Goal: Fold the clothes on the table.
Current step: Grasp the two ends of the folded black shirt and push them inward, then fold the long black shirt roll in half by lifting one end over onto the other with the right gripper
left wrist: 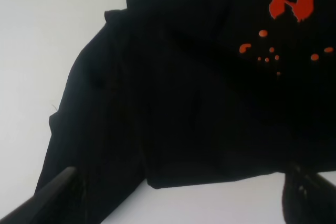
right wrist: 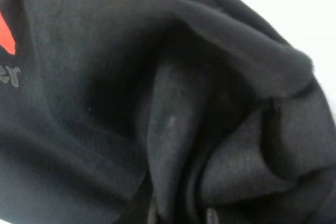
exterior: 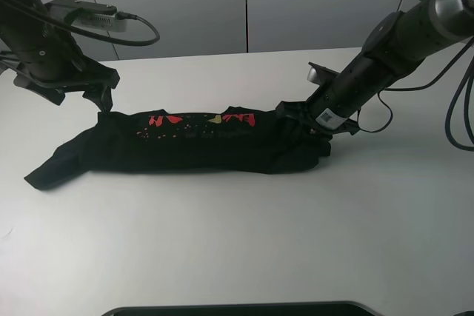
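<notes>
Black shirt [exterior: 192, 146]: 1 pc, lies mid-table as a long band running left to right. Red print [exterior: 167, 120] faces up along the far edge. Sleeve [exterior: 52, 170] trails off to the near left. Right end is bunched into thick folds and slightly raised.

White table [exterior: 237, 242]: carries the shirt.

L gripper [exterior: 98, 95]: at the far-left corner of the shirt, close over the cloth. Jaws stand wide apart and hold nothing. Wrist cam shows both fingers [left wrist: 55, 195] at the frame edge, with the shirt's left part and bare table between them. Print dots and letters lie beyond.

R gripper [exterior: 302, 118]: at the shirt's right end, tip buried in the bunched cloth. Wrist cam gives mostly folds, blurred and v. close. Jaws are nearly closed on the cloth.
</notes>
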Tool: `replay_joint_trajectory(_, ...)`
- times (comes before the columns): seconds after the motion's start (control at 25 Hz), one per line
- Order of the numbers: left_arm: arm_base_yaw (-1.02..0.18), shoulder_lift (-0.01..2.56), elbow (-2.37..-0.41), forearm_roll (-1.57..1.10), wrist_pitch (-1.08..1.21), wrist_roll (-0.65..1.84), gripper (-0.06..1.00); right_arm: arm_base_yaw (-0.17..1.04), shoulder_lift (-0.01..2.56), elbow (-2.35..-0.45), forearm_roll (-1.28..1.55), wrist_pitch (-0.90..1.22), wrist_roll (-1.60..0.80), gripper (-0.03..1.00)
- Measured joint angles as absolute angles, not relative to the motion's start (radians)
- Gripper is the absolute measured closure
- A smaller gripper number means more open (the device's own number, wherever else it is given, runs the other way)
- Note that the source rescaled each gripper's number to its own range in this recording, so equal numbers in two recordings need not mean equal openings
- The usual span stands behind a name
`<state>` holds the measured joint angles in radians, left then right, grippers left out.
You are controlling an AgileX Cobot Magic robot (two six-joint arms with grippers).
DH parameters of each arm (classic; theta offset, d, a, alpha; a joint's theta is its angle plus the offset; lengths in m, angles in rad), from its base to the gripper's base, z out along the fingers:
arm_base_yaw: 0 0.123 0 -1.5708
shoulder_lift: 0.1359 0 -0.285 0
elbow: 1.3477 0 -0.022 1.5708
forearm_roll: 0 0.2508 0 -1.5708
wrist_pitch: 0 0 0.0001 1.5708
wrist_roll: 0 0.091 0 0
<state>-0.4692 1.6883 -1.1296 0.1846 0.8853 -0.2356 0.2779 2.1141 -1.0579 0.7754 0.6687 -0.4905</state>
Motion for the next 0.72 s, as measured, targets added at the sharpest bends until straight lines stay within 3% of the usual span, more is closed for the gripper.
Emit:
replay_joint_trajectory(0.2,-0.469,1.688,-1.13,0.185,0.889,-0.234,-0.05,0.256,2.086,-1.063,0.64,0.709,-0.411,0.85)
replay_joint_trajectory(0.44,-0.469,1.688,-1.13,0.19,0.893,-0.234,-0.05,0.018,1.945,-1.104,0.241,0.792,-0.196,0.85)
replay_joint_trajectory(0.56,-0.469,1.688,-1.13,0.19,0.893,-0.232,-0.05,-0.055,1.807,-1.149,0.186,0.848,-0.164,0.85)
replay_joint_trajectory(0.72,-0.469,1.688,-1.13,0.19,0.893,-0.23,-0.05,-0.034,1.67,-1.17,0.249,0.95,-0.174,0.85)
